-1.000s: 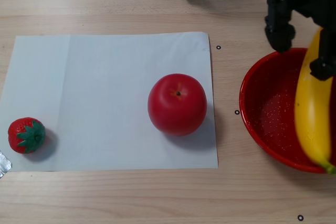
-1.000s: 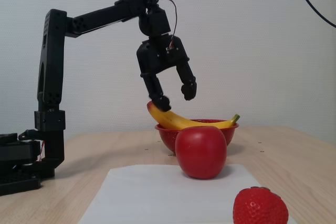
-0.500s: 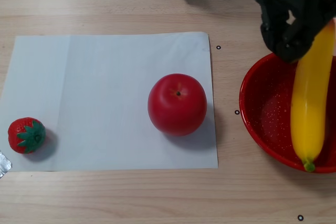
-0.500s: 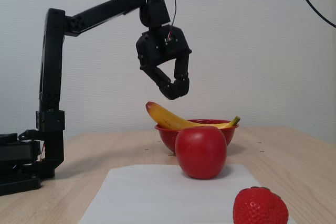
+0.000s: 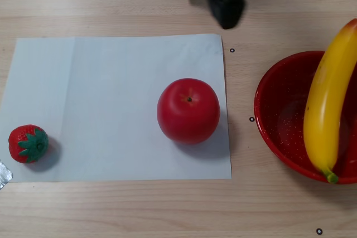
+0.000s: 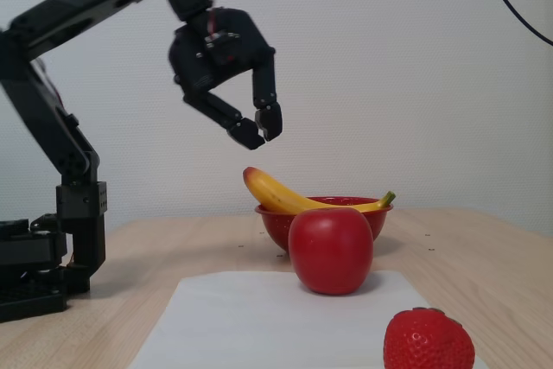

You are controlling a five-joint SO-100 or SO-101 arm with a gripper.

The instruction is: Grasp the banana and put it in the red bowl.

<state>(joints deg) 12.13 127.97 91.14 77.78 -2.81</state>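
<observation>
Resting across the large glossy red enamel bowl (image 5: 281, 118) at the right of the pale wooden worktop (image 5: 111, 4), the long yellow toy banana (image 5: 329, 101) overhangs both rims, so the placing step looks done. The black two-finger tool (image 6: 259, 127) hangs high above, empty, tips nearly together; I judge only retreating to rest remains.

Bright even light, soft shadows, sharp focus.
</observation>
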